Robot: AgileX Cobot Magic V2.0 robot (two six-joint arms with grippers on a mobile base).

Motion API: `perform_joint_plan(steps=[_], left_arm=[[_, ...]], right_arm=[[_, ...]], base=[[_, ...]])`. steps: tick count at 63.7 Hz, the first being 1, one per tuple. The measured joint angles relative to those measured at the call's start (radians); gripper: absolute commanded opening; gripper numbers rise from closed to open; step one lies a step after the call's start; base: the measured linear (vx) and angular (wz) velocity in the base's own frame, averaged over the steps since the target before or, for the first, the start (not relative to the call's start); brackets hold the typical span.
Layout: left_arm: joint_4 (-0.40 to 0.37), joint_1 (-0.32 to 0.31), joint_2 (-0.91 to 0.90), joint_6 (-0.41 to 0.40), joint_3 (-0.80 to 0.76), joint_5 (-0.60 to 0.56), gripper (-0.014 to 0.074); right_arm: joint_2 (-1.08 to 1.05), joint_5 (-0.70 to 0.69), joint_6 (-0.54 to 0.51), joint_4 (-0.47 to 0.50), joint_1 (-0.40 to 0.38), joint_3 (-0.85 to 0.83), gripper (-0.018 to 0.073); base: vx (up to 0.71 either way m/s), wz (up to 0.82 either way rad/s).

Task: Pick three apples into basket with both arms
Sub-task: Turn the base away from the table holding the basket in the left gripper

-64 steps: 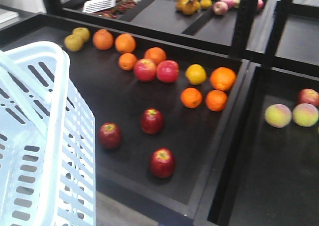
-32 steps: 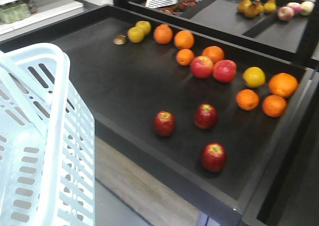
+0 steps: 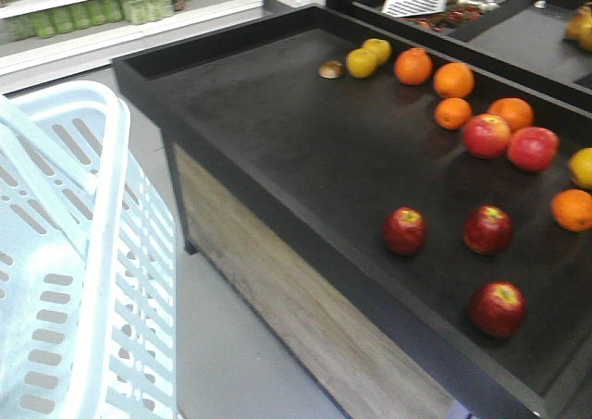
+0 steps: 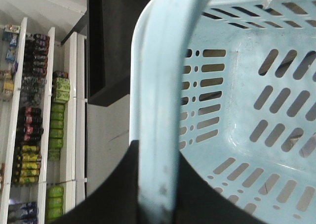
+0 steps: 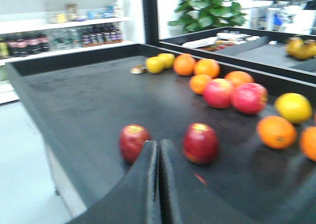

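Shop shelves [image 3: 83, 21] line the back; leftmost, the left hand [image 4: 157, 184] clamps the rim of the basket [image 3: 109, 206], nothing visible inside, while the three apples [image 3: 487, 229] lie untouched on the table [image 3: 277, 132] and the right hand [image 5: 158, 150] hovers closed, empty.

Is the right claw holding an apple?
No, the right claw is shut on nothing; the nearest dark-red apple lies on the table beyond it.

Plastic basket [image 3: 104, 206] (glossy); matt tray [image 3: 277, 132]
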Motion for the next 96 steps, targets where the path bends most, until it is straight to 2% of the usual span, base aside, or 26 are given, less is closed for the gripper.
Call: perform_joint_plan(steps=[68, 96], left_arm=[[0.000, 0.000, 0.000, 0.000, 0.000, 0.000, -0.0006], [0.001, 0.000, -0.001, 0.000, 0.000, 0.001, -0.0006]], right_arm=[[0.000, 0.000, 0.000, 0.000, 0.000, 0.000, -0.0009], [0.000, 0.000, 0.000, 0.000, 0.000, 0.000, -0.0009]], base=[[0.08, 0.44], [0.13, 0.26]])
